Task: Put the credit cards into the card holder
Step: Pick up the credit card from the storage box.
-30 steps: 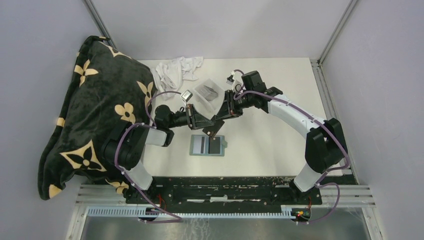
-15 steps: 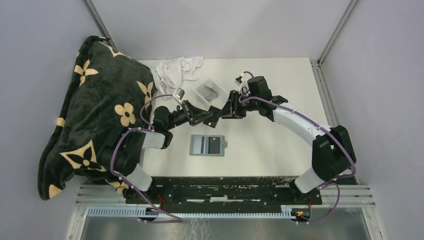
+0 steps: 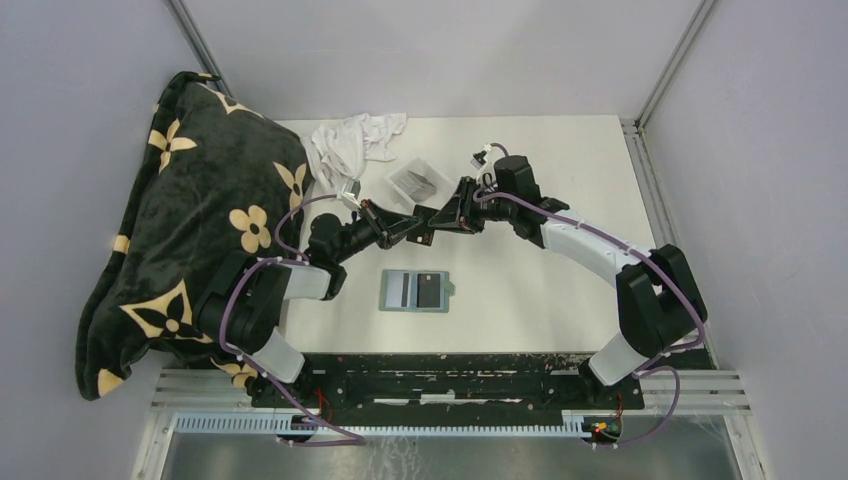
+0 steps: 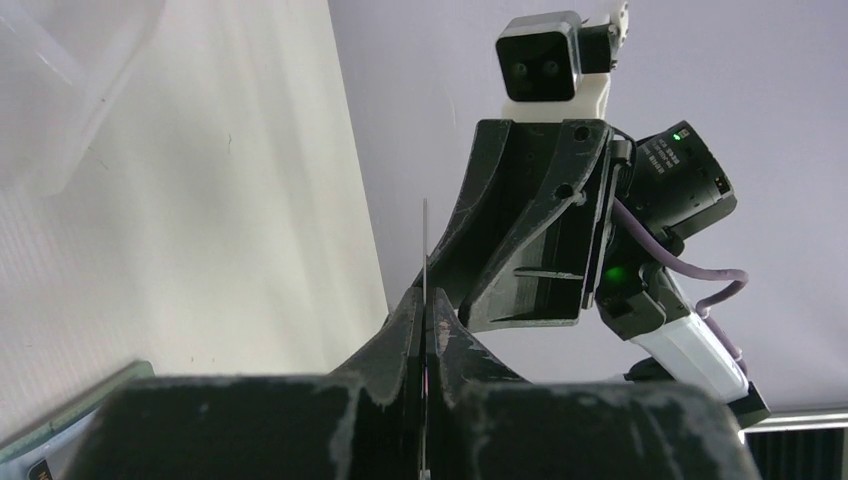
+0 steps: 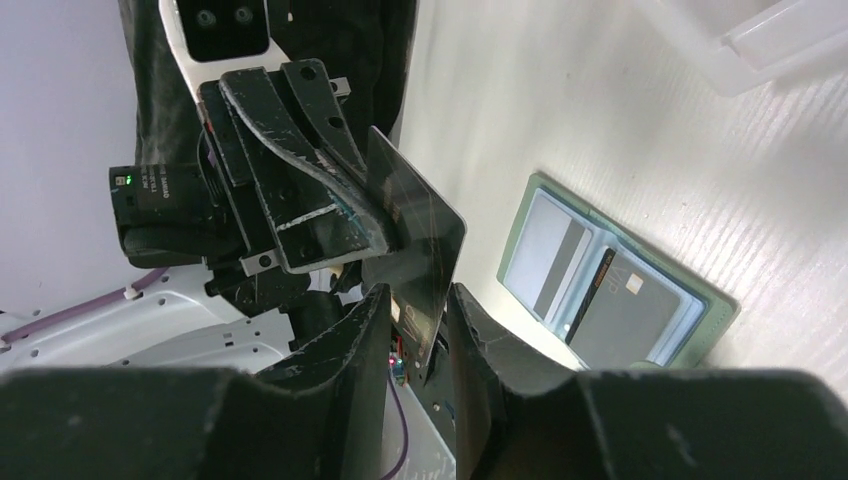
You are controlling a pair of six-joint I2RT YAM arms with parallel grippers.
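The left fingers [image 4: 400, 340] are clamped on a dark credit card [image 5: 415, 225], holding it roughly flat in the air. The right fingers [image 5: 365, 330] stand narrowly parted either side of its free end, and whether they press it I cannot tell. I'd say the right fingers should grip it square before the left let go, then lower it toward the card holder [image 5: 720, 318], lying open on the tabletop [image 3: 540, 290] below both pairs of fingers.

White table [image 3: 560, 200] carries the open card holder [image 3: 447, 291], clear tray [image 3: 393, 182], crumpled cloth [image 3: 355, 140] and blanket [image 3: 190, 230].
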